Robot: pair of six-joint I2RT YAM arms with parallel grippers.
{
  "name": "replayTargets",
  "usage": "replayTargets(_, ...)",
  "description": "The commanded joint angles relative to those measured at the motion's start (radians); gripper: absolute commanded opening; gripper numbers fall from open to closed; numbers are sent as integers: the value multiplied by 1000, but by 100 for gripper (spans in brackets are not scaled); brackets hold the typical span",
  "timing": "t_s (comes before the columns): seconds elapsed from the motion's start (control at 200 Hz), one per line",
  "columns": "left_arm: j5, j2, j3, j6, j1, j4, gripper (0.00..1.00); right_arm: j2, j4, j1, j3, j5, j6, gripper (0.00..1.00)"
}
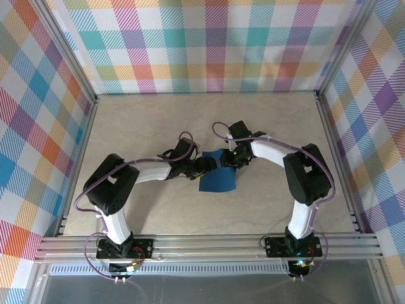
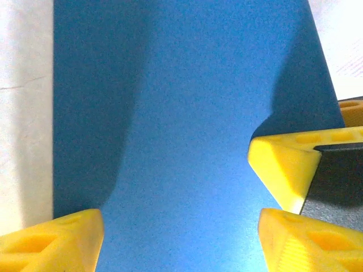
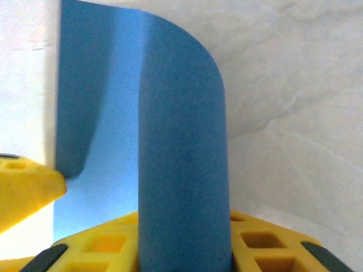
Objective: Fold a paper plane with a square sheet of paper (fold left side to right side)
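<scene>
Dark-blue square sheet of paper (image 1: 216, 180) found at table (image 1: 158, 126) centre, its 12 o'clock edge between both grippers. Left gripper (image 1: 204, 166) spread wide over sheet from 9 o'clock, nothing clasped. Right gripper (image 1: 228, 161) placed at sheet's 1 o'clock corner, with paper edge curled up over lower finger (image 3: 249, 222). Whether a pinch is made cannot be told. Right arm judged nearer raised edge. Fold axis judged 12-to-6.

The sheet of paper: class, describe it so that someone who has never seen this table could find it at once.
On the pale table inside the checked walls, look to the middle, between the left gripper and the right gripper. The sheet of paper lies there, one edge curling upward. It is plain dark blue, unlike the black-and-white arms.
</scene>
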Motion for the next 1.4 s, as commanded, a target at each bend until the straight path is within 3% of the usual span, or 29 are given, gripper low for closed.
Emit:
replayTargets(0.0, -10, -107, -37, 43, 45, 15, 75, -74, 37, -40, -29, -142, 11, 31)
replayTargets(0.22, 67, -310, -158, 165, 193, 85, 82, -207, 93, -124, -86, -358, -24, 29)
replayTargets(0.48, 269, -490, -369, 136, 330, 487, 100, -347, 95, -138, -78, -558, -69, 27)
replayTargets(0.815, 449, -409, -401, -41, 320, 913, 100, -421, 262, -70, -48, -777, 73, 27)
replayTargets(1.06, 501, -386, -354, -42, 251, 945, 100, -413, 412, -36, -42, -807, 161, 28)
replayTargets(1.225, 515, -418, -320, 29, 225, 817, 88, -390, 339, -47, -30, -718, 92, 28)
replayTargets(1.395, 494, -466, -300, 118, 217, 649, 56, -380, 305, -71, -32, -671, 58, 28)
